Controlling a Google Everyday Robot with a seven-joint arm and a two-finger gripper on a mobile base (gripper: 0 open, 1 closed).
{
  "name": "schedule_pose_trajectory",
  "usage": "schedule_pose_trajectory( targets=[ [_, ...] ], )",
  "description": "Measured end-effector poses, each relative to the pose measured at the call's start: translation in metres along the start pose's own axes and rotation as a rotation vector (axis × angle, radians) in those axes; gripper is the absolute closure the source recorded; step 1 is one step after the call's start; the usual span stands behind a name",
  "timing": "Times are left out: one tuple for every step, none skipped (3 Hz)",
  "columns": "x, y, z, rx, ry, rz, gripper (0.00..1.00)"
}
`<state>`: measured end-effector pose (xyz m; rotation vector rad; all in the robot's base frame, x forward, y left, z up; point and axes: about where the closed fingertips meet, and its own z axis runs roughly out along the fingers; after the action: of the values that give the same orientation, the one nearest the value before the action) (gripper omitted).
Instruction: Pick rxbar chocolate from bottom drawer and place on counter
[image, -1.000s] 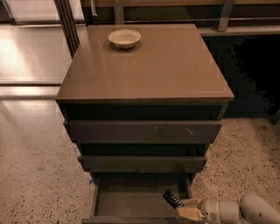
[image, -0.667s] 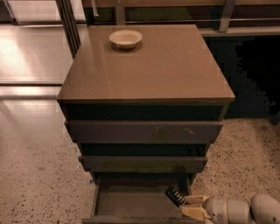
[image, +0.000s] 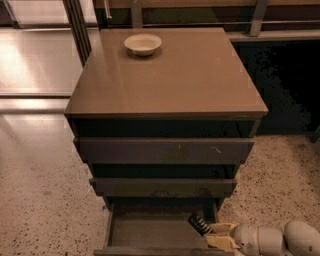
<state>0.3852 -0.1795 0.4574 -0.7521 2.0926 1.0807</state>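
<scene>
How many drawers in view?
3. Top drawer under the counter, middle drawer below it, bottom drawer pulled open at frame bottom; hand at its right side, by the rxbar chocolate.

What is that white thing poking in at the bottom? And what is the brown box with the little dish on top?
The white thing is a robot's arm. At its end is the gripper, a claw for picking things up. It reaches in from the right, at the right side of the open bottom drawer.

There is one picture from one camera, looking down at the front of things. I cannot say where the camera is mounted.

The brown box is a cabinet with three drawers. Its flat top is the counter, and a small pale bowl sits near the back of it.

The small black thing at the gripper's tip is a wrapped chocolate bar, tilted. I cannot tell whether it is being squeezed.
</scene>
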Motion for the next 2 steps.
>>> schedule_pose_trajectory(
  targets=[
    [0.0, 0.0, 0.0, 0.0, 0.0, -0.001, 1.0],
    [-0.045, 0.036, -0.008, 0.025, 0.004, -0.142, 1.0]
  ],
)
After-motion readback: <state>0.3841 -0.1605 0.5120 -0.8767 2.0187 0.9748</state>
